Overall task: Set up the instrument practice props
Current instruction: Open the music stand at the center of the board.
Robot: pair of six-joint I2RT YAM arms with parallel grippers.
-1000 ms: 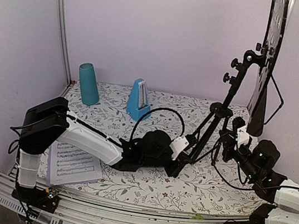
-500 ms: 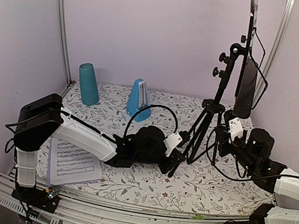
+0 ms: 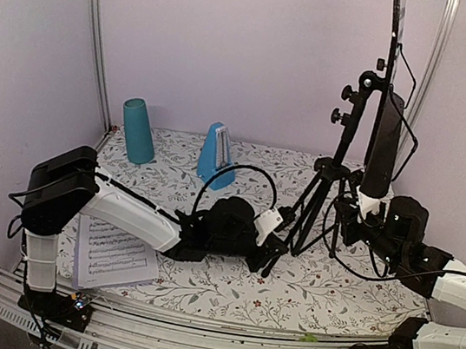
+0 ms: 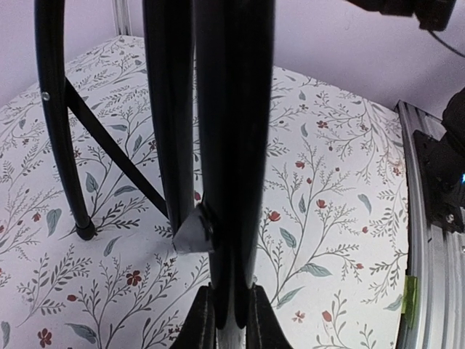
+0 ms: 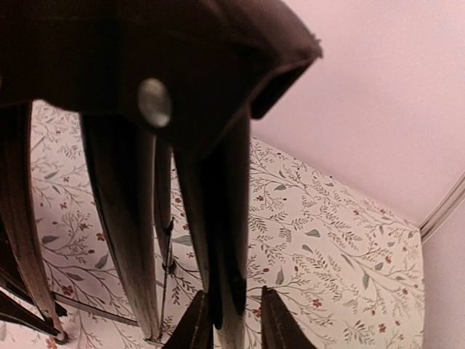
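**Black stand upright, pages and metronome not yet placed**

Nearest the arm bases, the sheet music (image 3: 115, 258) lies flat on the floral tabletop (image 3: 224, 292) at the near left, partly under the left arm. Further in, the left gripper (image 3: 277, 250) sits low over the cloth. Its jaws are almost closed on one tripod leg (image 4: 232, 145) of the music stand (image 3: 329, 165), and the left wrist view shows the leg pinched between both fingers (image 4: 200, 327).

The stand rests on its feet right of centre. Its pole rises to the tray (image 3: 384, 149), which hangs nearly vertical and edge-on to the overhead camera. The right gripper (image 3: 360, 204) is at a tripod leg, below the tray. In the right wrist view its narrow jaws sit either side of a dark bar, with a sliver of cloth showing on one side. I cannot tell whether it pinches the bar or only brackets it.

Against the back wall the blue metronome (image 3: 216, 154) stands upright, well apart from the stand, with the teal cup (image 3: 138, 130) further left.

The step in hand looks like squaring up the stand. Next, the tray probably needs tilting back so a page can rest on it, with the leg held steady meanwhile. After that both arms must let go gently so the stand does not tip, and then go for the thin pages lying flat on the cloth
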